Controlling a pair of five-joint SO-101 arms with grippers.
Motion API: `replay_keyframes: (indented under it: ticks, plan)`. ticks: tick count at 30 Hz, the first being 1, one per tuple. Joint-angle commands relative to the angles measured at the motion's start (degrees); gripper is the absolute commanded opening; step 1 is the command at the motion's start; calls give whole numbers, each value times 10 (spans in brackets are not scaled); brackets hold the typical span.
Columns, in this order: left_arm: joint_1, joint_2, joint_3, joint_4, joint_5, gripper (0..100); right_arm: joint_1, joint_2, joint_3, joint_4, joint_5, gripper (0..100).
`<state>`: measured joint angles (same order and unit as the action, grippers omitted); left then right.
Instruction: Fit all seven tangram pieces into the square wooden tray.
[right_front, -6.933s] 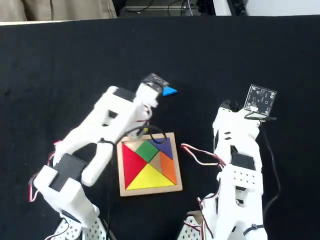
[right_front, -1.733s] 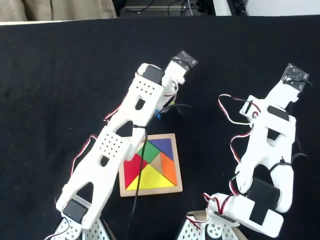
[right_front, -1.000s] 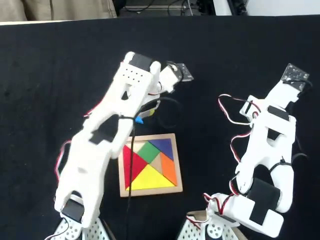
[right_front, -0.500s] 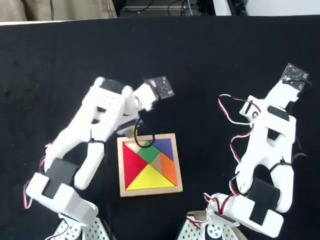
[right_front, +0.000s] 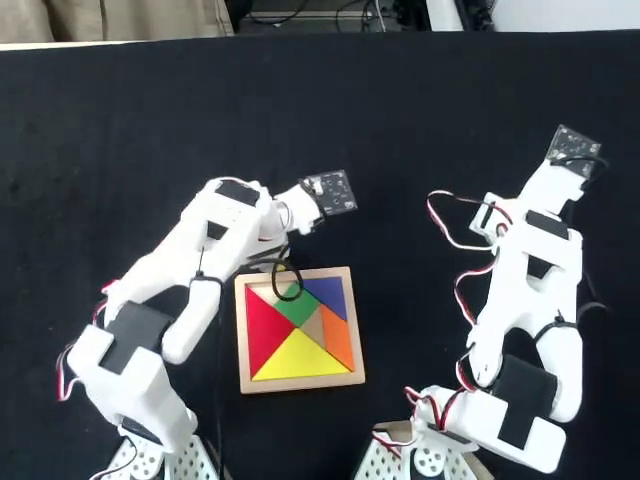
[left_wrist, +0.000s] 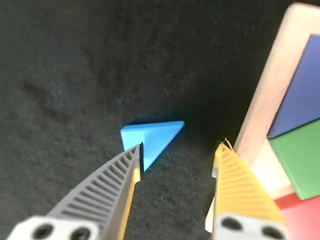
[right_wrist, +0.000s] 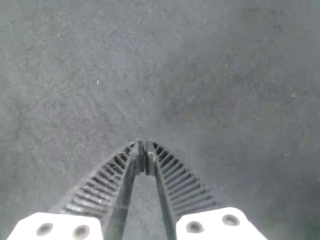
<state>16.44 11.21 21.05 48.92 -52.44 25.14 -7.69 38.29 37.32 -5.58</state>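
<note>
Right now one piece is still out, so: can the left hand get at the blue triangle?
Probably yes: the left hand hangs open over the blue triangle, which lies bare on the cloth; only the tray rim crowds one finger.

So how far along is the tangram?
Done: six pieces sit in the wooden tray: red triangle, yellow triangle, green square, purple piece, orange piece, tan piece. In hand: the left gripper hangs over the light blue triangle on the cloth beside the tray, fingers open, nothing gripped. Left: seat it in the bare corner by the green square. The right gripper is shut over cloth.
</note>
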Motion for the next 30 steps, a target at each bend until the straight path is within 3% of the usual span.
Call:
replay_keyframes:
  ticks: [1,30]
  plan:
    - [-23,12,-36,-7,-6,238,-10,-26,-3,-11,7,18]
    - [-20,60,-38,-72,-6,238,-11,-26,0,-12,22,18]
